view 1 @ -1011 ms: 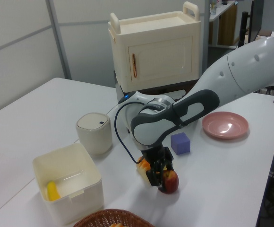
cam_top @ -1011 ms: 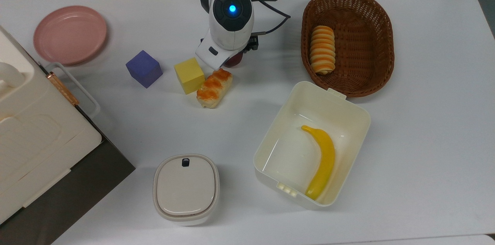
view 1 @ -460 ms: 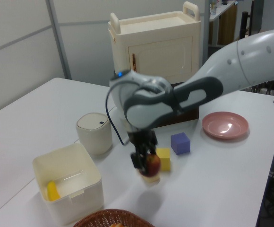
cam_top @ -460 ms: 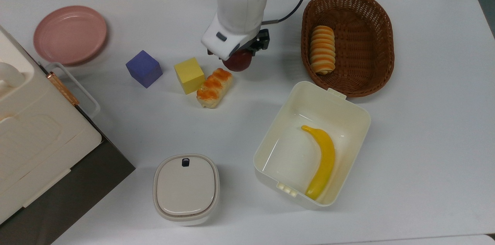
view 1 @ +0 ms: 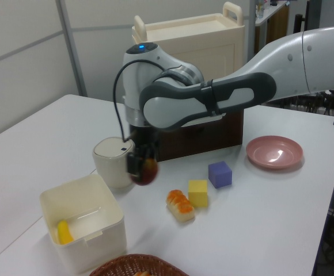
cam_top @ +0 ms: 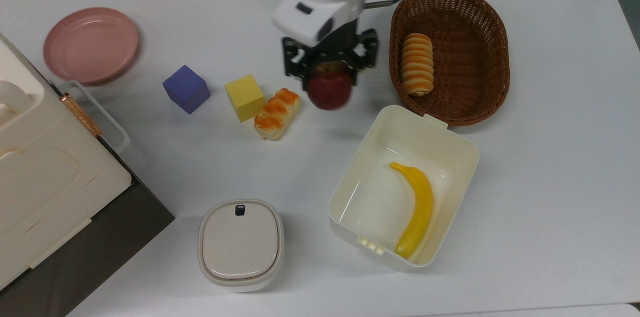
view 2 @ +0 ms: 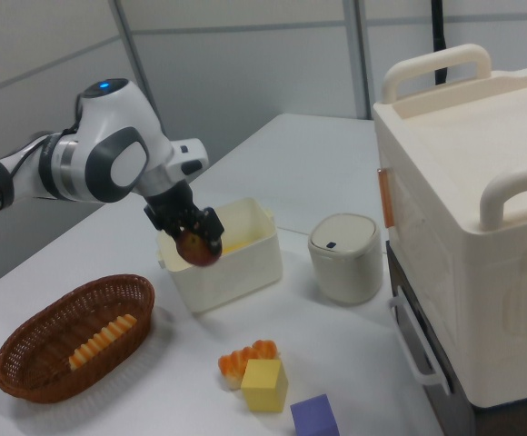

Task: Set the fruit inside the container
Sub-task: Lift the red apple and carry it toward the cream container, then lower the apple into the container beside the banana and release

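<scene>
Top view: the gripper is clamped on the apple, 1 black finger on each side, and holds it clear of the table. The landmark is the container, the open cream tub. The apple hangs just beyond the tub's rim toward the top view's upper left, between the glazed bread roll and the wicker basket. 1 banana lies inside the tub along its wall on the top view's right. The basket, touching or nearly touching the tub's upper corner, holds 1 ridged roll. A yellow cube and a purple cube sit farther from the tub, to the top view's left of the bread roll.

Left view: the gripper carries the apple above table level, up and to the left view's right of the tub, in front of the small lidded box.

Right view: the apple, gripped from above by the gripper, overlaps the tub at its near wall; whether it is over the opening cannot be told here, probably just short.
</scene>
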Robot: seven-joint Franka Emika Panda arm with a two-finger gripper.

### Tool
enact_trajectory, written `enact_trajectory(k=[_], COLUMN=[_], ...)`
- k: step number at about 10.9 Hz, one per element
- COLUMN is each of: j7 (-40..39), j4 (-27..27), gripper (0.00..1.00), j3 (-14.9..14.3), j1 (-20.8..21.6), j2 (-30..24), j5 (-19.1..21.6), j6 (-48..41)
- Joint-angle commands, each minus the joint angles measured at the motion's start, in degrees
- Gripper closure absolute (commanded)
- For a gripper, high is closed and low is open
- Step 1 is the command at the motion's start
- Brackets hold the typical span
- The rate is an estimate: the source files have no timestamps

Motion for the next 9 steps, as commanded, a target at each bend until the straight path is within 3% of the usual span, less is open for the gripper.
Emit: enact_trajectory(k=[1, 2, 6, 7, 8, 9], j7=[5.39, 6.02, 6.03, 6.11, 6.03, 6.11], j4=[0.67, 0.67, 0.32, 0.32, 0.32, 0.32], gripper=[0.52, 0.47, 0.46, 0.32, 0.31, 0.17], j3=[-0.4, -0.31, -0.4, -0.4, -0.4, -0.4], j1=[3.09, 3.53, 5.2, 5.2, 5.2, 5.2], j2=[3.57, 4.54, 9.02, 9.47, 9.56, 9.56], j5=[-0.61, -0.78, -1.14, -1.14, -1.22, -1.22], j6=[11.32, 15.35, 27.25, 27.43, 27.44, 27.44])
